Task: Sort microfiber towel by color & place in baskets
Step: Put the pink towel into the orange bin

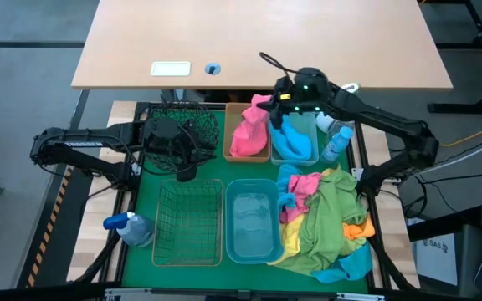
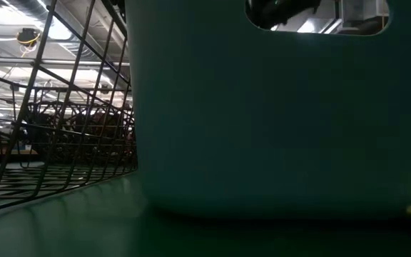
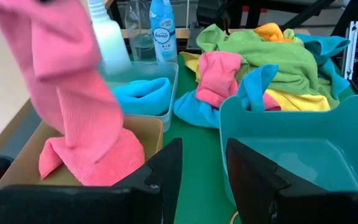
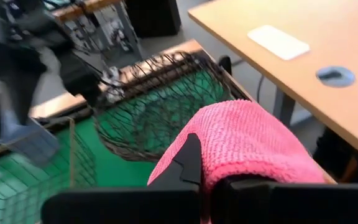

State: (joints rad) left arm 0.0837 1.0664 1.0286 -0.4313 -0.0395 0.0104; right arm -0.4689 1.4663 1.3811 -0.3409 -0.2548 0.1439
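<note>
1. High view looks straight down on a green mat on the table (image 1: 132, 276), with the five baskets in two rows and a heap of towels (image 1: 325, 221) at the near right.
2. The right gripper (image 1: 276, 107) hangs over the far middle, above the amber bin (image 1: 228, 134); its jaws are clamped on a pink towel (image 1: 252, 125) whose lower end drapes onto the pink cloth already lying in that bin.
3. In the right wrist view the pink towel (image 4: 247, 149) fills the space between the dark fingers (image 4: 188, 158), so the bin beneath cannot be seen there.
4. Just right of the amber bin, the pale blue bin (image 1: 312, 125) holds a blue towel (image 1: 291, 144); the arm covers part of it.
5. The left gripper (image 1: 184, 163) waits at the near edge of the dark green wire-mesh basket (image 1: 199, 121). From above, its tip shows against the green mat; the left wrist view shows the two fingers (image 3: 166, 165) apart with nothing between them.
6. The rectangular wire basket (image 1: 189, 221) and the blue bin (image 1: 252, 219) stand side by side in the near row.
7. A spray bottle (image 1: 130, 226) lies at the near left, and another (image 1: 335, 144) stands right of the pale blue bin.
8. Low view is almost wholly blocked by the wall of the blue bin (image 2: 277, 114), with wire mesh (image 2: 56, 143) to the left; neither gripper can be made out in it.
</note>
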